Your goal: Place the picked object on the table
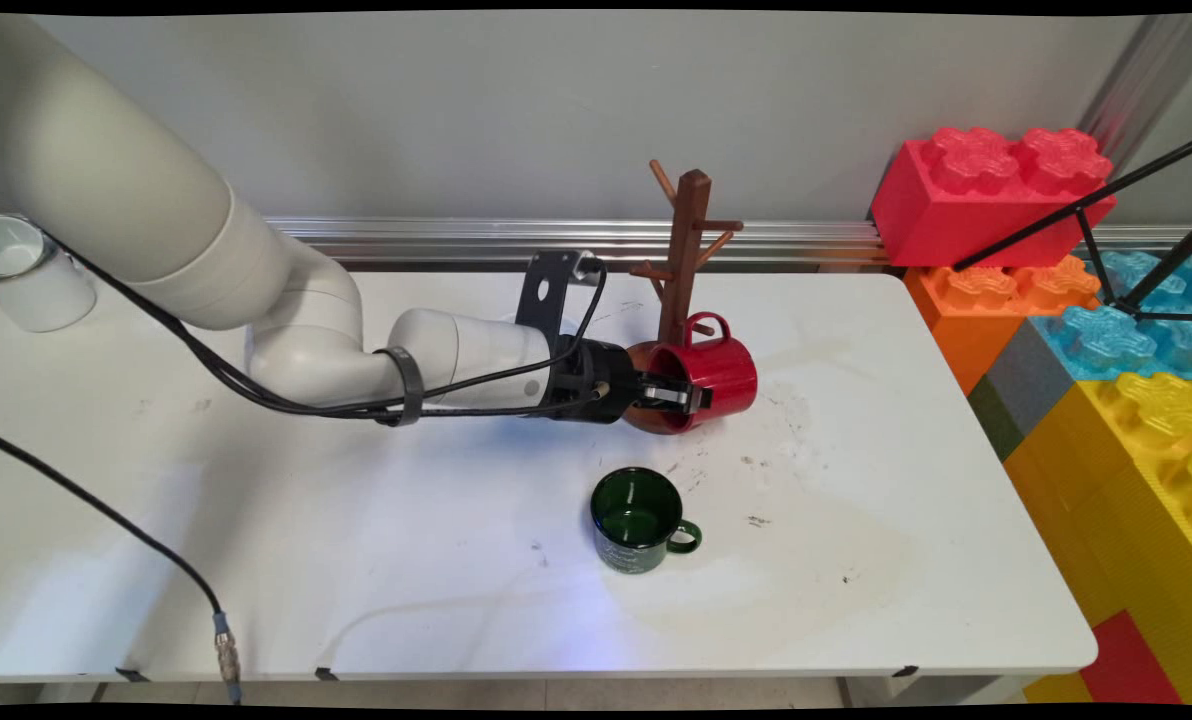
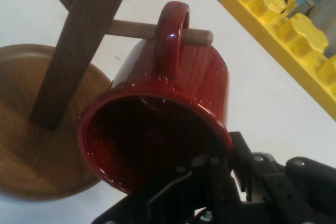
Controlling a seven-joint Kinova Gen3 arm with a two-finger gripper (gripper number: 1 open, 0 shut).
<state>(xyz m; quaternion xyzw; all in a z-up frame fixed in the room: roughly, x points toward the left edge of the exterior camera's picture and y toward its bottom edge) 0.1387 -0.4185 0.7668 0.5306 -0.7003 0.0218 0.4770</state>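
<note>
I have the jaws clamped on the red mug's (image 1: 713, 375) rim; its handle is hooked over the wooden mug tree's (image 1: 686, 250) low peg; green mug (image 1: 638, 520) sits nearby on the tabletop (image 1: 356, 560).

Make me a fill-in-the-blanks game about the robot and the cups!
1. The gripper is clamped on the rim of the ____ mug.
2. That mug's handle is looped over a peg of the wooden ____.
3. The mug standing alone on the table is ____.
4. The top brick of the stack at the right is ____.

Missing words: red; mug tree; green; red
</note>
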